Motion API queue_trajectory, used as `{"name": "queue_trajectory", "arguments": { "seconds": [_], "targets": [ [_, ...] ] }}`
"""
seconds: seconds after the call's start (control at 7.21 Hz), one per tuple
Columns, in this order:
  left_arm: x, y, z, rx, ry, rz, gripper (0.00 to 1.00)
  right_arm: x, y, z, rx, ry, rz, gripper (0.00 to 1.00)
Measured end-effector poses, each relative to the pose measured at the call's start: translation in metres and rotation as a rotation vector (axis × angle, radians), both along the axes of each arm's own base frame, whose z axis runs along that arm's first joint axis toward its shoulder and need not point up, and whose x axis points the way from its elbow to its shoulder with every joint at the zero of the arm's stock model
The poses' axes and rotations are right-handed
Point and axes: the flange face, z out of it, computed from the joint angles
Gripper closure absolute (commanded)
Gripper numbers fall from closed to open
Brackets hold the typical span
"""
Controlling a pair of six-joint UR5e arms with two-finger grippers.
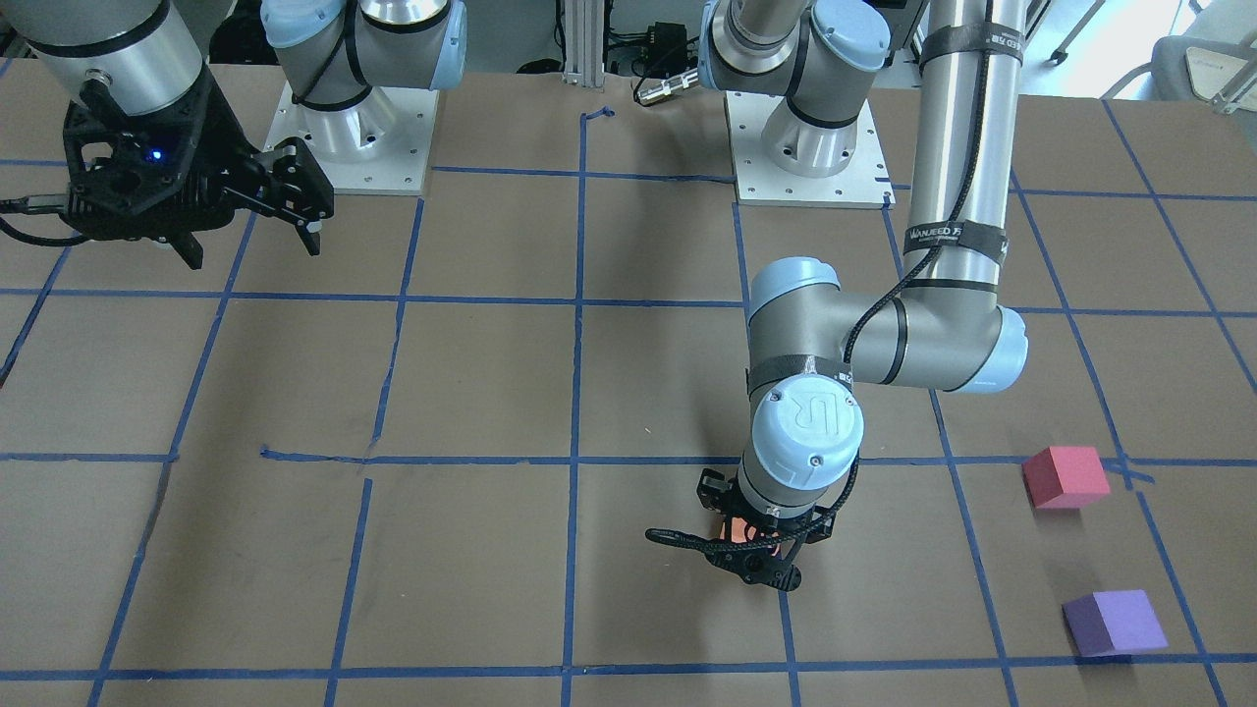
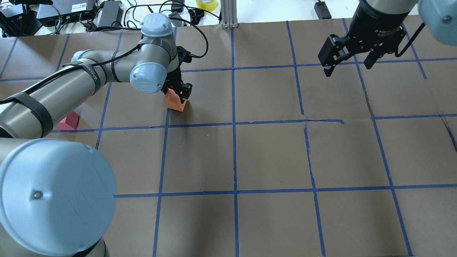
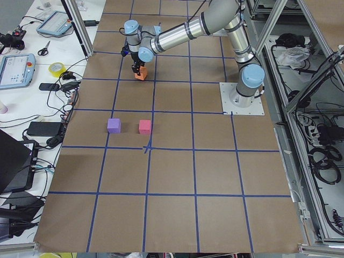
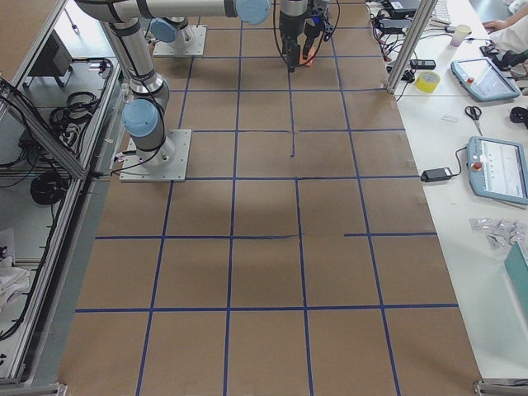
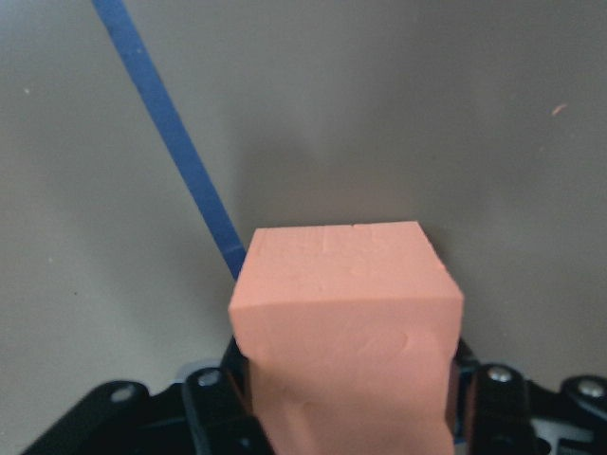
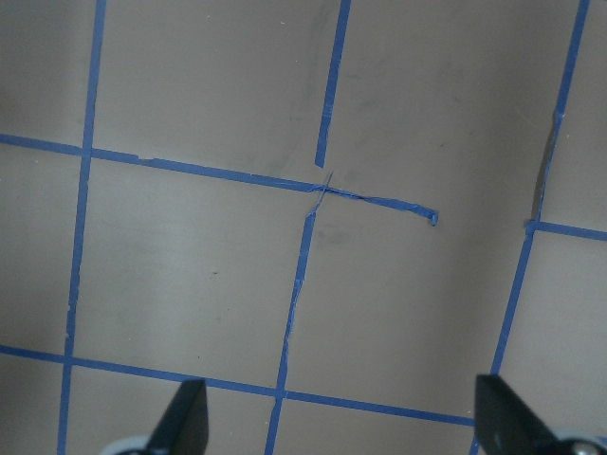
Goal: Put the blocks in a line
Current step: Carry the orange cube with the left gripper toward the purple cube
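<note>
Orange block (image 5: 346, 322) in left gripper (image 2: 177, 94); purple block (image 1: 1115, 622) visible front-facing, not overhead.

- Orange foam cube (image 5: 346, 322), lower centre of the left wrist view: matt, with finely pitted, shallowly dented faces.
- Pinkish-red foam cube (image 1: 1065, 477) and purple foam cube (image 1: 1115, 623), right edge of the front-facing view: matt and smooth.
- Brown paper table cover (image 1: 491, 373): matt and faintly creased.
- Blue tape lines (image 1: 577, 393): slightly wrinkled.
- Arm tubes (image 1: 967, 128): finished in satin grey metal.
- Joint caps (image 1: 807, 420): moulded in smooth pale blue plastic.
- Left gripper (image 2: 177, 93) and right gripper (image 2: 347, 67): made of black matt plastic.
</note>
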Motion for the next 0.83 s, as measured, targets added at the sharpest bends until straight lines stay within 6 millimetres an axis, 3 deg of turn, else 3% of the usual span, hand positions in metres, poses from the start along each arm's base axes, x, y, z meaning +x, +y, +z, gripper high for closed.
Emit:
{"name": "queue_trajectory", "arguments": {
  "seconds": [0.28,0.42,0.55,0.83],
  "targets": [
    [0.007,-0.010,0.032,-0.114,0.005,0.055,0.71,0.000,0.000,0.000,0.002,0.003,0.001,0.00],
    [0.020,-0.014,0.045,-0.164,0.003,0.106,0.71,0.000,0.000,0.000,0.003,0.003,0.001,0.00],
    [0.050,-0.017,0.059,-0.194,-0.003,0.174,0.74,0.000,0.000,-0.001,0.003,0.003,0.001,0.00],
    [0.134,-0.021,0.080,-0.199,-0.011,0.307,0.75,0.000,0.000,-0.002,0.007,0.003,0.001,0.00]
  ]
}}
